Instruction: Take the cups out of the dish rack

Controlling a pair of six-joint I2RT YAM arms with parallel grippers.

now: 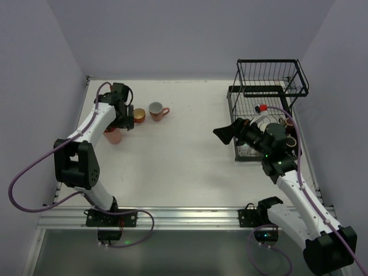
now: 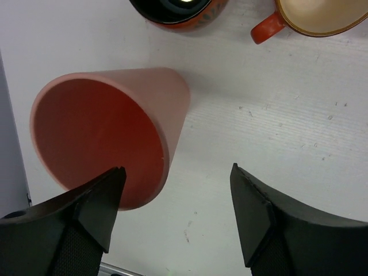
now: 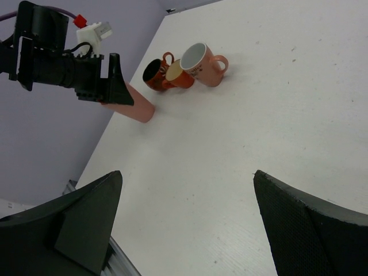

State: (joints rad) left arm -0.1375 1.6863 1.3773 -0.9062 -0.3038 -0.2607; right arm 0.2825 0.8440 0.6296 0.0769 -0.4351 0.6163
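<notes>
A salmon pink cup without a handle (image 2: 103, 132) stands upright on the table. My left gripper (image 2: 176, 169) is open just above it, and its left finger (image 2: 92, 213) overlaps the cup's rim. In the top view the left gripper (image 1: 121, 125) hovers over this cup (image 1: 114, 136). An orange cup (image 1: 138, 115) and a salmon mug with a handle (image 1: 156, 110) stand beside it. The black wire dish rack (image 1: 247, 92) stands at the far right with cups (image 1: 289, 140) in its lower tray. My right gripper (image 1: 225, 133) is open and empty, left of the rack.
A dark cup (image 2: 178, 8) and an orange mug with a cream inside (image 2: 322, 14) stand close behind the pink cup. The right wrist view shows these cups (image 3: 179, 75) grouped near the table's far left edge. Purple walls enclose the table.
</notes>
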